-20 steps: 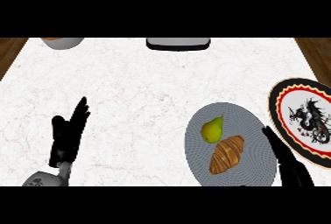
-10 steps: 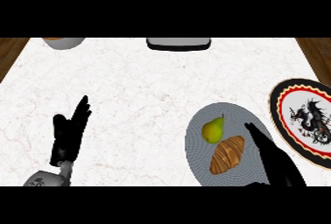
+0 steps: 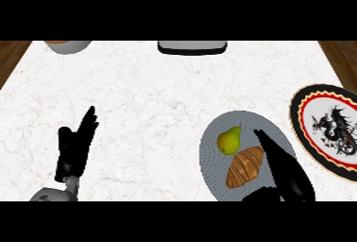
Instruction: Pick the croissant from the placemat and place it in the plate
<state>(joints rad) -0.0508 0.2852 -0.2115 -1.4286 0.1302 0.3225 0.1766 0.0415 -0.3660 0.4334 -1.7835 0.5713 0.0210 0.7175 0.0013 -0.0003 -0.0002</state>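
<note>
A croissant (image 3: 245, 167) and a pear (image 3: 230, 140) are seen on a grey placemat (image 3: 213, 146); the right hand (image 3: 282, 166) is held open, just beside the croissant.

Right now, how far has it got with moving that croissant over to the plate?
Nothing is finished. The croissant lies on the round grey placemat, next to a pear. The right hand is beside the croissant with fingers straight, not gripping. The left hand rests open at the view's left. Left to do: grasp it, lift it, and carry it to the dragon-patterned plate on the right.
</note>
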